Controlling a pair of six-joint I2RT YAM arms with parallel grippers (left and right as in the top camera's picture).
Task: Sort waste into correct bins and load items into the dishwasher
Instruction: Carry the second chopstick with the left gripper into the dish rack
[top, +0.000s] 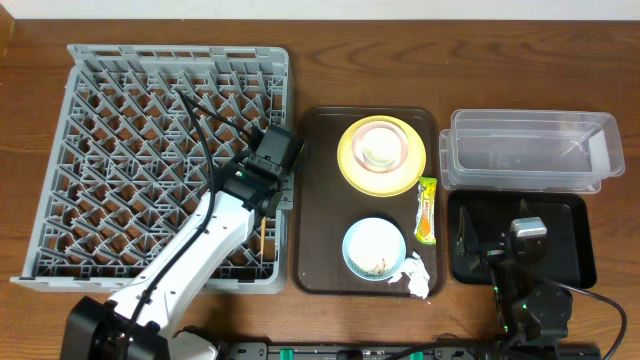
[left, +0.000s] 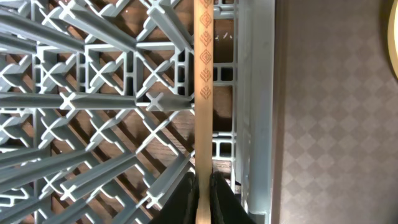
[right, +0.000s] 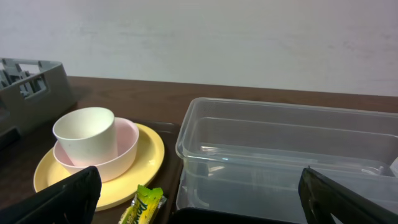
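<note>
While your left gripper (left: 203, 186) hangs over the right-hand edge of the grey dish rack (top: 180, 52), the loading step is in hand. Its jaws are pinched tight on one wooden chopstick (left: 203, 74), which runs straight out from the fingertips along the rack's inner wall, above the lattice of pegs. The stick is thin and pale, with a row of small carved diamonds toward its far end. Your next move looks to call for lowering it beside the wall and releasing it where it cannot slip through the lattice. Your right gripper (right: 205, 202) rests over the black tray (top: 575, 255), jaws spread wide and empty. The yellow plate (top: 355, 170), blue bowl (top: 375, 247), wrapper (top: 426, 210) and napkin (top: 415, 275) wait on the brown tray (top: 320, 200).
</note>
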